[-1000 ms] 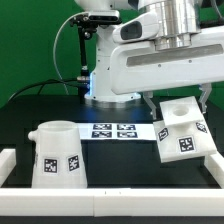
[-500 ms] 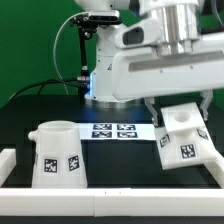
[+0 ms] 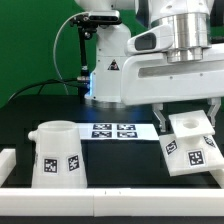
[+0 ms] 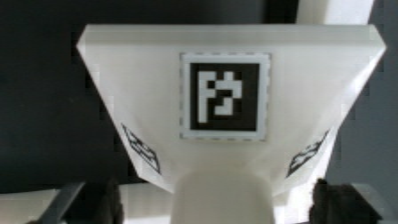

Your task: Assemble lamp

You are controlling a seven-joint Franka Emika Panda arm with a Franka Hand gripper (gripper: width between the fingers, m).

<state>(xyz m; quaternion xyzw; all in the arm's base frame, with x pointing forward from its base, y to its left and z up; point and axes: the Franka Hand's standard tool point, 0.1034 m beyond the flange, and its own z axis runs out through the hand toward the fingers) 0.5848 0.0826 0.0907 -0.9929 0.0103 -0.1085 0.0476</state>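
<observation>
The blocky white lamp base (image 3: 192,146), with black-and-white tags, sits tilted at the exterior view's right, low over the black table. My gripper (image 3: 187,120) comes down on it from above with a dark finger on each side, shut on it. In the wrist view the lamp base (image 4: 222,90) fills the picture, one tag facing the camera, and the gripper (image 4: 214,212) has its fingers (image 4: 80,205) at the base's flanks. The tapered lamp shade (image 3: 58,150) stands on the table at the exterior view's left, apart from the gripper. The bulb is out of view.
The marker board (image 3: 115,130) lies flat between the shade and the base. A white rail (image 3: 100,192) runs along the table's near edge, with a short piece (image 3: 6,160) at the left. The arm's pedestal and cables (image 3: 100,70) stand behind.
The lamp base has moved down and toward the exterior view's right with the gripper, and it is less tilted now. The shade and the marker board have not moved.
</observation>
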